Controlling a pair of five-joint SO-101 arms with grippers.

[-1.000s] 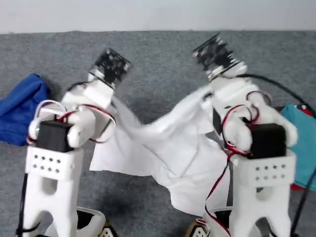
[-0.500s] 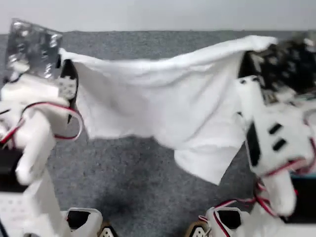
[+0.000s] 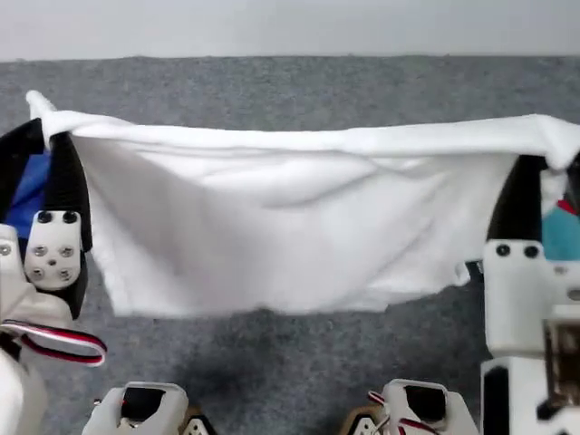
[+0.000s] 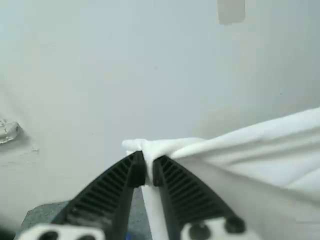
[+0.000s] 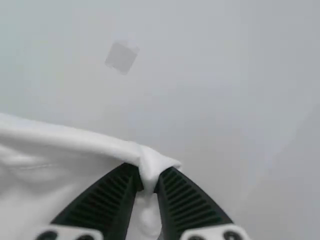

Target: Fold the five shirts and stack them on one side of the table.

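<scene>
High view: white shirt (image 3: 290,227) stretched between left end effector (image 3: 43,118) and right end effector (image 3: 555,149), lifted over the grey tabletop (image 3: 290,86); top edge level, hem hanging free, open room beyond.
Left wrist view: clamped narrow on one shirt corner.
Right wrist view: pinching the opposite corner.
Change: spread wider and top edge straighter than half a second ago.

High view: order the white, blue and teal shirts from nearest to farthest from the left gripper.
1. White shirt: one corner is pinched in the left gripper.
2. Blue shirt: on the left side, just past that gripper.
3. Teal shirt: at the far right edge, the whole stretched shirt away.
</scene>
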